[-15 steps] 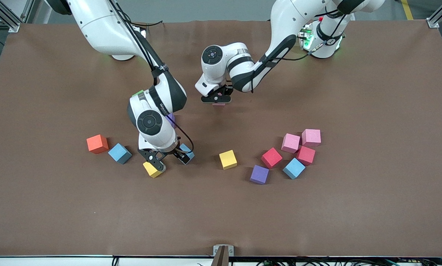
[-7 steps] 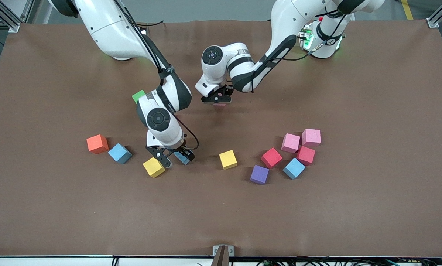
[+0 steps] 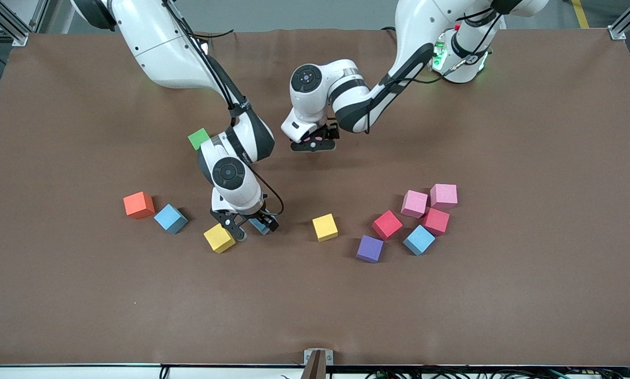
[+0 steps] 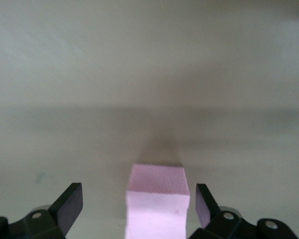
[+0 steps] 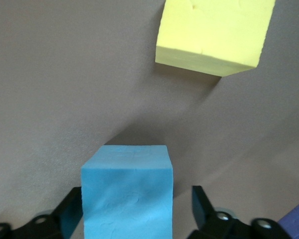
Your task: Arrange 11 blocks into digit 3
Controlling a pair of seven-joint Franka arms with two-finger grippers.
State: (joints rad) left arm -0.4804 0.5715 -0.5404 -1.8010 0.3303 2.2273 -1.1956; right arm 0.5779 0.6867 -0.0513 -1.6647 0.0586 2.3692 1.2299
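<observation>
Between my right gripper's (image 5: pixel 137 211) fingers a light blue block (image 5: pixel 127 191) is sitting on the table (image 3: pixel 504 295), jaws spread a little wider than it, one flat face pointing toward the wrist. A yellow block (image 3: pixel 219 238) is lying just beside one finger. My left gripper (image 4: pixel 139 211) is hanging spread wide above a pink block (image 4: pixel 157 199), touching neither side. I'm seeing a green cube (image 3: pixel 198 138) near the right arm.

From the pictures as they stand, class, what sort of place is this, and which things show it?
Probably a robotics lab bench: two white robot arms bolted at a brown-covered table, aluminium frame posts at its corners, and small coloured foam cubes scattered as practice pieces.
</observation>
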